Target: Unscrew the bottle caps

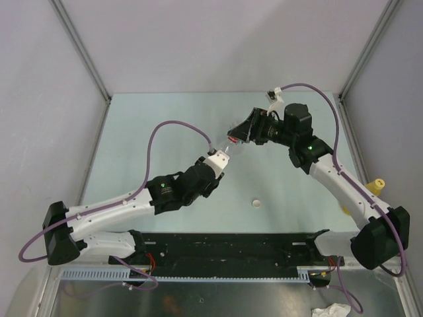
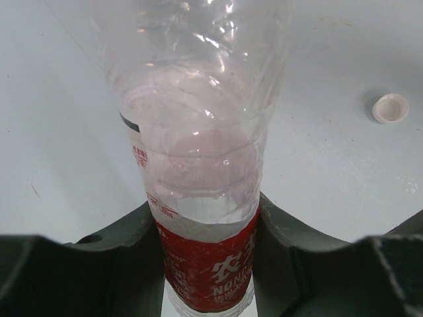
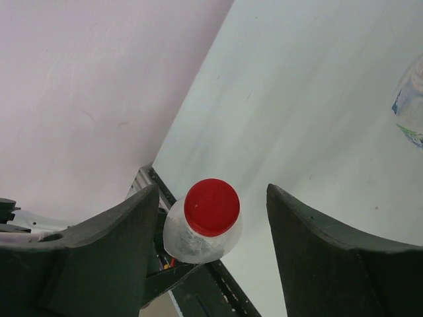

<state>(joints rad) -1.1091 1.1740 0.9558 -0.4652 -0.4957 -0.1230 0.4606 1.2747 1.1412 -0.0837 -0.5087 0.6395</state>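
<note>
Soft, even light comes from overhead, and my table [image 1: 165, 125] reads bright and pale with hardly a shadow. Only a faint smudge sits beside the white cap [image 2: 390, 107]. White glints streak the clear upper part of the red-labelled bottle [image 2: 198, 99], and its label, close to my left lens, is soft. My left fingers [image 2: 99, 271] and right fingers [image 3: 86, 264] show as dark masses with almost no detail. The red cap [image 3: 211, 207] is crisp with a dull sheen. At the right wrist view's right edge, the blue-green-labelled bottle [image 3: 411, 99] is blurred.

Clear red-label bottle [image 2: 205, 198], red cap [image 3: 211, 207] on — white cap [image 2: 390, 107] lies loose.
</note>
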